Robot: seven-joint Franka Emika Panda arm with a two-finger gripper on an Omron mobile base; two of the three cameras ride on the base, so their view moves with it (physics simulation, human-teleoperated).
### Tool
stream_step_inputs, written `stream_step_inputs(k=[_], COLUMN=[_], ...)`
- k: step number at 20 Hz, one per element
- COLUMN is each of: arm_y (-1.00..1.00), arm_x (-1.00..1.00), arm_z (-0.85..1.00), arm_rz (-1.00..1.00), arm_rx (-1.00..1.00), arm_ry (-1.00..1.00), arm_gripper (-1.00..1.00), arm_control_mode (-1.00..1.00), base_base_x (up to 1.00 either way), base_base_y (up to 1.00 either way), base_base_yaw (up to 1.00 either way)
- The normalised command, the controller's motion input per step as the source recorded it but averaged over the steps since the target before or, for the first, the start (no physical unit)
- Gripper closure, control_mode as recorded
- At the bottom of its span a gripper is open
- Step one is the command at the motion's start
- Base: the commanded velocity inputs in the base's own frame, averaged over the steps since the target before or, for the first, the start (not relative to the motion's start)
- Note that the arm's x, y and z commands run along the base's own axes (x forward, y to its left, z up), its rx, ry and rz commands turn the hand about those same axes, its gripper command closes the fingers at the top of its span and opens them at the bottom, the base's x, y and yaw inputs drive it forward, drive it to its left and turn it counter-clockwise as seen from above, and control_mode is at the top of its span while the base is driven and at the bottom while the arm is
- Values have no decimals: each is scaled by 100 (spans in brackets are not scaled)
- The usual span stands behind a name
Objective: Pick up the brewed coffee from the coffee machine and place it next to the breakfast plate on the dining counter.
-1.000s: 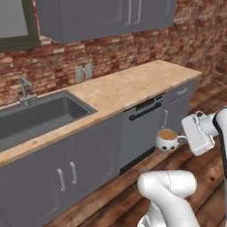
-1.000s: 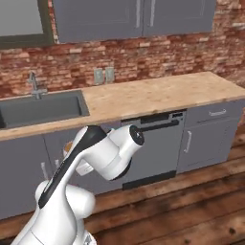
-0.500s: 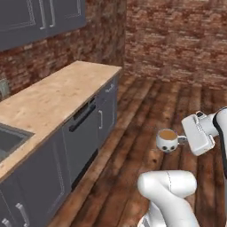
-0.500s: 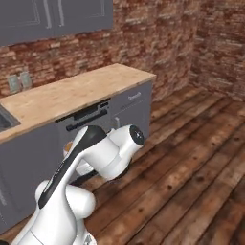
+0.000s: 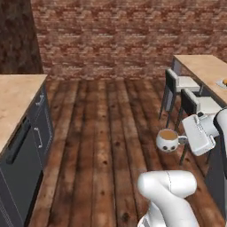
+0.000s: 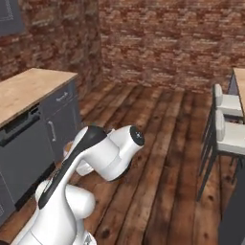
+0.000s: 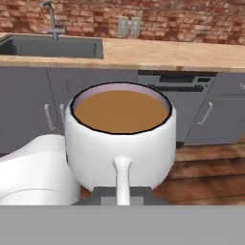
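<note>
Dining counter (image 5: 201, 66) lies beyond my gripper (image 5: 182, 140), apparently clamped on the mug (image 5: 168, 140) handle; I'd carry level, slowly.

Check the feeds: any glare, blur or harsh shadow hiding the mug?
Left base view: even, flat light, the mug soft but legible at the gripper. Hand view: mug crisp, no glare on the coffee. Right base view: slightly soft, no harsh shadows.
</note>
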Motion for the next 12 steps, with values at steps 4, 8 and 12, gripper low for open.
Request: stream_step_inputs(k=[4, 8, 12], arm_y=[0, 0, 0], arm_x=[0, 0, 0], arm_z=[0, 0, 0], arm_rz=[0, 0, 0], arm_rx=[0, 0, 0], arm_ry=[0, 0, 0], arm_gripper=[100, 100, 100], arm_control_mode=[100, 100, 100], base_base_x=[48, 62, 85], base_base_y=[0, 5, 40], base_base_yaw=[-64, -61, -55])
